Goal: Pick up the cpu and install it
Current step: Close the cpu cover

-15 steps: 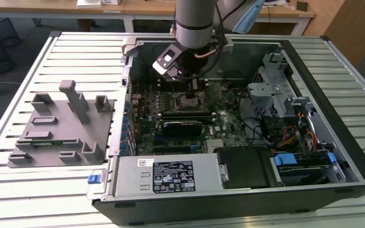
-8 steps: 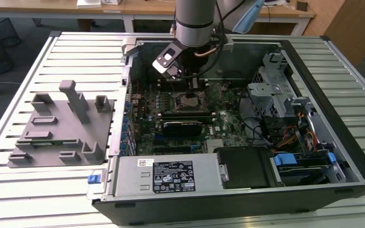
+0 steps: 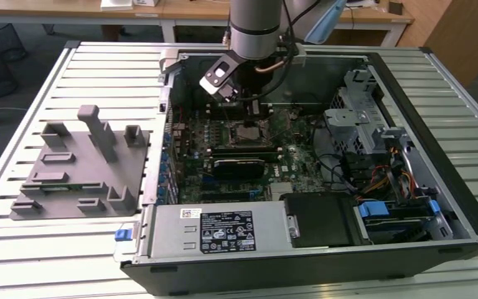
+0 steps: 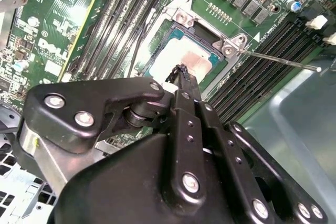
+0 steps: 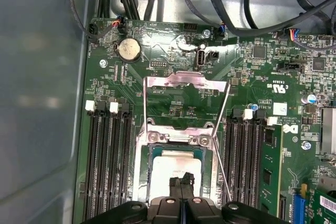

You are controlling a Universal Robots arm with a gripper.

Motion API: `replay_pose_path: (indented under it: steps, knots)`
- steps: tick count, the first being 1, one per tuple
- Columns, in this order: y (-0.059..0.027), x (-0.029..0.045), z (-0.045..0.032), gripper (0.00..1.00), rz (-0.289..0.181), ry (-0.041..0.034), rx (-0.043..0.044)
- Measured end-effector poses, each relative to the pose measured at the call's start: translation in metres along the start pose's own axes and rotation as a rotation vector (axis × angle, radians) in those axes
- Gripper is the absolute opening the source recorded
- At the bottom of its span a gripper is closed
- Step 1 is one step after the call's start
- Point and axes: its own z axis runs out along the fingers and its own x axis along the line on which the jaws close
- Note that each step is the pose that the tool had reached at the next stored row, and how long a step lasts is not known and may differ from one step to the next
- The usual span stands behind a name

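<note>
Placement seems the step in hand: the cpu (image 4: 197, 62) lies flat in the open socket (image 4: 178, 14), and the gripper (image 4: 181, 73) hangs right over its metal plate, fingers pinched together and holding nothing I can see. In the exterior view the grey tray (image 3: 73, 168) sits well apart, at 9 o'clock from the socket. Any next move, I judge, calls for straight, gentle motion that nudges neither the chip nor the thin lever (image 4: 283, 59) beside it.

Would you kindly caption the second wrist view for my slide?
Gripper poised over the cpu lying in its open motherboard socket.
</note>
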Motion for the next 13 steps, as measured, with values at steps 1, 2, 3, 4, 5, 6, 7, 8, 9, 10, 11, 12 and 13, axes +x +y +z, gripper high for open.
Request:
replay_pose_path:
  steps: [1, 2, 3, 4, 5, 6, 7, 8, 9, 10, 11, 12, 13]
  knots:
    - [0.0000, 0.0000, -0.0007, 0.11, 0.000, 0.0000, 0.0000]
    - [0.0001, 0.0000, -0.0016, 0.11, 0.000, 0.0000, 0.0000]
    - [0.0001, 0.0000, -0.0025, 0.11, 0.000, 0.0001, 0.0000]
    - [0.0001, 0.0000, -0.0033, 0.11, 0.000, 0.0000, 0.0000]
    - [0.0001, -0.0001, -0.0040, 0.11, 0.000, 0.0000, 0.0000]
    - [0.0002, -0.0001, -0.0048, 0.11, 0.000, 0.0000, 0.0000]
    - [0.0002, -0.0001, -0.0059, 0.11, 0.000, -0.0001, 0.0000]
    - [0.0003, -0.0001, -0.0068, 0.11, 0.000, 0.0000, 0.0000]
    - [0.0003, -0.0001, -0.0077, 0.11, 0.000, 0.0000, 0.0000]
    - [0.0003, -0.0001, -0.0086, 0.11, 0.000, -0.0001, 0.0000]
    - [0.0004, -0.0001, -0.0094, 0.11, 0.000, 0.0001, -0.0001]
    - [0.0004, -0.0001, -0.0101, 0.11, 0.000, 0.0000, 0.0000]
    - [0.0004, -0.0001, -0.0110, 0.11, 0.000, 0.0000, 0.0000]
